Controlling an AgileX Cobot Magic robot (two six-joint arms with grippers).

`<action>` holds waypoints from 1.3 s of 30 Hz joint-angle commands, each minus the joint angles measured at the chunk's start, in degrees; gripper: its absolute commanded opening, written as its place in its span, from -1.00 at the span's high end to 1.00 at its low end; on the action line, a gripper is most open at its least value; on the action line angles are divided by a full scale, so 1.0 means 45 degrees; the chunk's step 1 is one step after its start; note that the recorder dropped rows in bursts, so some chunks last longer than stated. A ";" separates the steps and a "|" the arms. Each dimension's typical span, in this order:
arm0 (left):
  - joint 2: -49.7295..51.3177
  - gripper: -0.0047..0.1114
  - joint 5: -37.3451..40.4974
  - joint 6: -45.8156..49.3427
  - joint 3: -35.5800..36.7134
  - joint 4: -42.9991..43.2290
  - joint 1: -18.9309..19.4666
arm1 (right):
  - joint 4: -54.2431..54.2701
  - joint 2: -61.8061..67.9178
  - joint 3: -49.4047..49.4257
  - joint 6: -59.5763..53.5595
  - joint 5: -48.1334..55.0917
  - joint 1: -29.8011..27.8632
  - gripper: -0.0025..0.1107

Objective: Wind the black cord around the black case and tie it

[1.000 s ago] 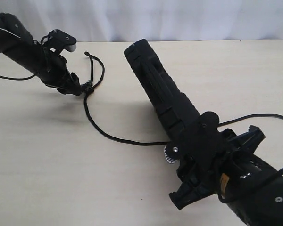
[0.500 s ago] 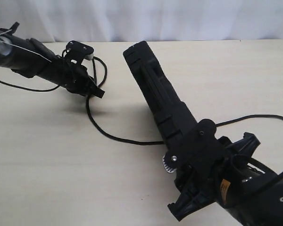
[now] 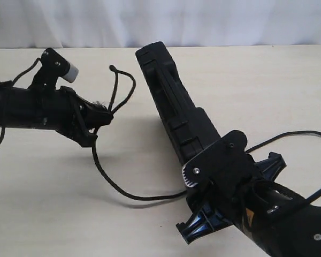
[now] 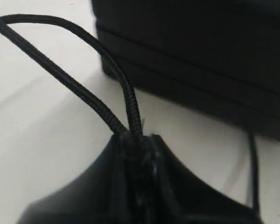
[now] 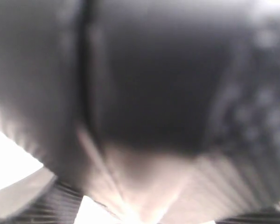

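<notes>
Two arms show in the exterior view. Left of the worktop's [image 3: 43, 203] middle, the left gripper [image 3: 99, 115] is pinched tight on the cord [image 3: 131, 197] at its frayed knot. One loop rises toward the far edge, and the long run trails to the case's near end. The case [image 3: 171, 101] slants from the middle of the far edge toward the near right corner, its near end clamped in the right gripper [image 3: 216, 176] (jaws set wide).

In the left wrist view, two strands of cord [image 4: 79, 88] leave the closed left gripper [image 4: 135, 140], with the case [image 4: 200, 51] just beyond.

The right wrist view is a dark blur, and nothing in it can be told.
</notes>
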 commanded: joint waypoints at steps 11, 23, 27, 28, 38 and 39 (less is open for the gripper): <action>0.0144 0.92 -0.3204 -0.0902 -0.2473 -0.0138 -0.0027 | -0.1561 -0.0757 -0.1427 -0.1166 -0.2441 -0.3569 0.88; 0.4640 0.92 0.3393 0.0414 -0.8091 0.3015 0.2558 | -0.1121 0.1076 -0.3365 -0.2658 -0.2965 -0.6286 0.88; 0.4640 0.92 0.6655 0.0414 -0.8068 0.7307 0.2954 | -0.0715 0.1076 -0.3206 -0.2586 -0.1892 -0.6286 0.88; 0.4640 0.92 0.7124 0.0414 -0.8068 0.8143 0.2954 | -0.0715 0.1076 -0.3058 -0.2580 -0.1836 -0.6286 0.88; 0.4485 0.92 0.7617 0.0400 -0.8042 0.9038 0.2052 | -0.3479 0.1076 -0.1226 0.0520 -0.0681 -0.6286 0.88; 0.4485 0.92 0.7617 0.0400 -0.8067 0.8948 0.1843 | -0.3678 0.1076 -0.0986 0.0787 -0.0761 -0.6286 0.88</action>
